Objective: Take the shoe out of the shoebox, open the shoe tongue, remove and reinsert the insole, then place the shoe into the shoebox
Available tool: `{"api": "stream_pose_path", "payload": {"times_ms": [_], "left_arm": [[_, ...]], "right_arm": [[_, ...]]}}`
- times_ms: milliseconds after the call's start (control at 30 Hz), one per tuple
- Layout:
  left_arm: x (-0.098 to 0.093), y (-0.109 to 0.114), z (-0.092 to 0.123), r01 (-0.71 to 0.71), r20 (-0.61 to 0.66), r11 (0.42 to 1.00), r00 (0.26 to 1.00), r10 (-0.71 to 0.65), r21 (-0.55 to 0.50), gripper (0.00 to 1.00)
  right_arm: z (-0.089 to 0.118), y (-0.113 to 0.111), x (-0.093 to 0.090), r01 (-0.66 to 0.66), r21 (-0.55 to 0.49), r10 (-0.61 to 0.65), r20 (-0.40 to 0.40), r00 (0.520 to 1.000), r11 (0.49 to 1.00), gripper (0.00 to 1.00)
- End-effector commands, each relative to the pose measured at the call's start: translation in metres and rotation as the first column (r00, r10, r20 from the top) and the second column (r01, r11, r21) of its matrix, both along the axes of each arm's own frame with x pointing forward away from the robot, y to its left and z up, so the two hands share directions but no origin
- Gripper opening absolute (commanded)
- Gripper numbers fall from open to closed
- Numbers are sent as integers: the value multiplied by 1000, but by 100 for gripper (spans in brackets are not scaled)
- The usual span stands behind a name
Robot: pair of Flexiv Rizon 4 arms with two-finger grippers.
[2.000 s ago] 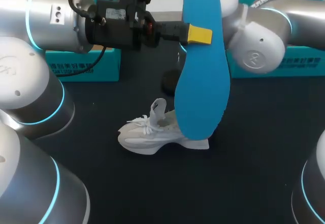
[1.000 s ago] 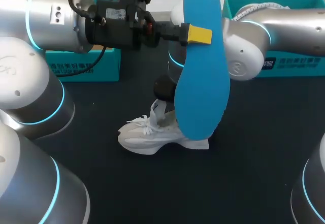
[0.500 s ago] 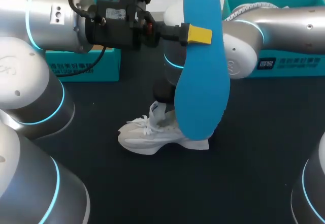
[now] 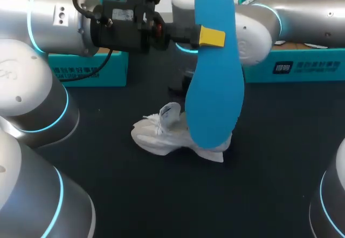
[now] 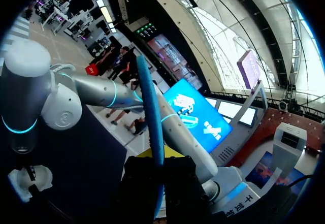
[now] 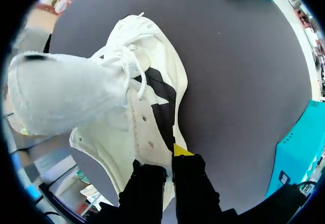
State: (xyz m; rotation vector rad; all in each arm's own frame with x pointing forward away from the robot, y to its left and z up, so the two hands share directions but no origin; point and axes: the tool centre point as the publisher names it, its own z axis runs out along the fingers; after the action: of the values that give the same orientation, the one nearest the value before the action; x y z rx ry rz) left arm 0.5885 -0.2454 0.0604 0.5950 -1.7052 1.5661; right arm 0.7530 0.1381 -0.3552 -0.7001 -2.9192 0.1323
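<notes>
The dark worktop (image 4: pixel 269 168) filled the head view. The left arm (image 4: pixel 59 22) came in from 9 o'clock and reached across to the middle. The right arm (image 4: pixel 302 17) came in from 3 o'clock and bent down behind the insole. A teal shoebox (image 4: pixel 302 68) stood at the worktop's 2 o'clock, and a second teal box (image 4: pixel 86 70) at 10 o'clock, well apart from it.

The blue insole (image 4: pixel 214 87) hung upright above the middle of the worktop, its length running from 12 to 6 o'clock. Its lower end covered the heel part of the shoe in the head view. In the left wrist view the insole (image 5: pixel 152 132) showed edge-on, rising out from between the fingers.

The white shoe (image 4: pixel 161 135) was on the worktop just 6 o'clock of centre, outside the shoebox, with its toe toward 9 o'clock and its heel toward 3 o'clock. Its tongue (image 4: pixel 170 113) stood up from the opening, and the laces (image 6: pixel 134 76) lay loose across the front.

The left claw (image 4: pixel 212 36) was clamped on the insole near its upper end, one yellow tip flat against the blue face. The right claw (image 6: pixel 170 165) stood narrow, pinching the shoe's side wall beside the eyelets from both sides, one yellow tip showing against the outside.
</notes>
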Motion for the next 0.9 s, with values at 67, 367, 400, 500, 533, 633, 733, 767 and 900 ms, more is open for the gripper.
{"api": "stream_pose_path", "payload": {"times_ms": [67,367,400,500,533,633,733,767,900], "left_arm": [[-1,0,-2,-2,-1,1000,1000,2,-1,0],[-1,0,-2,-2,-1,1000,1000,2,-1,0],[-1,0,-2,-2,-1,1000,1000,2,-1,0],[-1,0,-2,-2,-1,1000,1000,2,-1,0],[-1,0,-2,-2,-1,1000,1000,2,-1,0],[-1,0,-2,-2,-1,1000,1000,2,-1,0],[-1,0,-2,-2,-1,1000,1000,2,-1,0],[-1,0,-2,-2,-1,1000,1000,2,-1,0],[-1,0,-2,-2,-1,1000,1000,2,-1,0]], "right_arm": [[18,-29,-3,362,212,-354,-79,932,908,0],[23,-32,-10,563,283,-553,-121,824,776,0],[23,-32,-10,563,283,-553,-121,824,776,0],[23,-32,-10,563,283,-553,-121,824,776,0],[23,-32,-10,563,283,-553,-121,824,776,0],[23,-32,-10,563,283,-553,-121,824,776,0],[23,-32,-10,563,283,-553,-121,824,776,0],[23,-32,-10,563,283,-553,-121,824,776,0],[20,-26,-10,599,283,-591,-122,797,749,0]]}}
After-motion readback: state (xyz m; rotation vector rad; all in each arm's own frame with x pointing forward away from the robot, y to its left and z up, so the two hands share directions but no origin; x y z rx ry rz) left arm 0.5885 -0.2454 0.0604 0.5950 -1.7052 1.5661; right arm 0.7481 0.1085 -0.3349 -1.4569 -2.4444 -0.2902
